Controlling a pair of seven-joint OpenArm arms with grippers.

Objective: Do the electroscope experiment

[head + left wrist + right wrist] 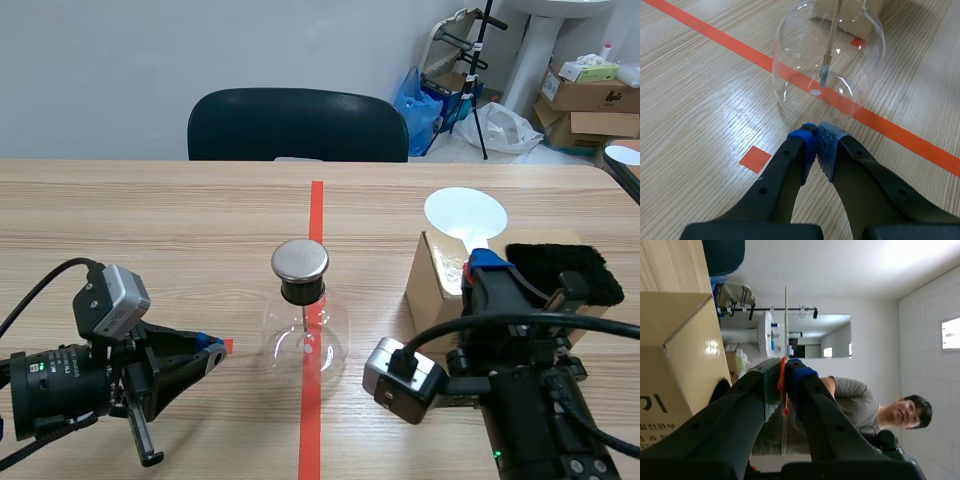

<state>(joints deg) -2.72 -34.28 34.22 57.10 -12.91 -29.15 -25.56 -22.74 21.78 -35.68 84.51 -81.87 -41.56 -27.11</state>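
Gripping white paddle [465, 212], right gripper [482, 264] sits at flask's [305, 335] two o'clock; next, probably move paddle to black cloth. Left gripper [208, 352] closed, empty.

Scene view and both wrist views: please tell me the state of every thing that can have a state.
electroscope: upright, metal cap on, foil hanging straight down, untouched.
left end effector: shut on nothing, just short of the electroscope.
right end effector: shut on the white disc.
white disc: held, raised off the table.
black cloth: lying loose, not held.
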